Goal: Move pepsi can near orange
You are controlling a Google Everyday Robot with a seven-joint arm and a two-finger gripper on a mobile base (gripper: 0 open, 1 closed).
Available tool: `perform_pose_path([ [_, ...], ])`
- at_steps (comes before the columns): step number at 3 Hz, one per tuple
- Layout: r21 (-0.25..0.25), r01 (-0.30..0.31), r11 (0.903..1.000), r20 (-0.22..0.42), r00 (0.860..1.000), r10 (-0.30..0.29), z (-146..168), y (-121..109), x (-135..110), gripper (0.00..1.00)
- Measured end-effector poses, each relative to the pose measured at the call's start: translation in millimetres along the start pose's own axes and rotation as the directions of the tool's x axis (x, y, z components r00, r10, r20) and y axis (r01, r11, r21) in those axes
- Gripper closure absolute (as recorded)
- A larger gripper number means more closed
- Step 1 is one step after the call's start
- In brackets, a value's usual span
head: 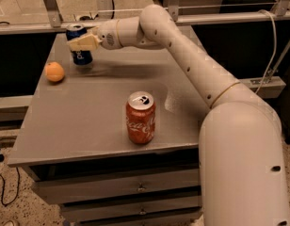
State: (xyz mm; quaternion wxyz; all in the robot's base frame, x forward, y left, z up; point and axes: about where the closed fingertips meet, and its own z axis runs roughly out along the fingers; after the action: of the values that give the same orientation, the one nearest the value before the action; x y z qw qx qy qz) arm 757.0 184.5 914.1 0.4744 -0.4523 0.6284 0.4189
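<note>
The dark blue pepsi can [81,55] with a silver top is upright at the table's far left, held in my gripper [82,43], which is shut on its upper body. The can's base is at or just above the tabletop; I cannot tell if it touches. The orange [54,72] lies on the table a short way to the left and front of the can, apart from it. My white arm reaches in from the right across the back of the table.
A red Coca-Cola can [140,117] stands upright near the front middle of the grey table [88,121]. Drawers sit below the table's front edge. A metal rail and frame run behind the table. My arm's large white body fills the right foreground.
</note>
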Motion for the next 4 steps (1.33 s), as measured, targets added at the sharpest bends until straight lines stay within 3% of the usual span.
perform_pose_path([
  [1, -0.025, -0.019, 0.9995, -0.016, 1.0, 0.018, 6, 12, 8, 0.83],
  [2, -0.055, -0.038, 0.9978, -0.016, 0.999, 0.037, 12, 24, 14, 0.52],
  [4, -0.076, -0.055, 0.9956, -0.008, 0.998, 0.055, 16, 31, 20, 0.06],
])
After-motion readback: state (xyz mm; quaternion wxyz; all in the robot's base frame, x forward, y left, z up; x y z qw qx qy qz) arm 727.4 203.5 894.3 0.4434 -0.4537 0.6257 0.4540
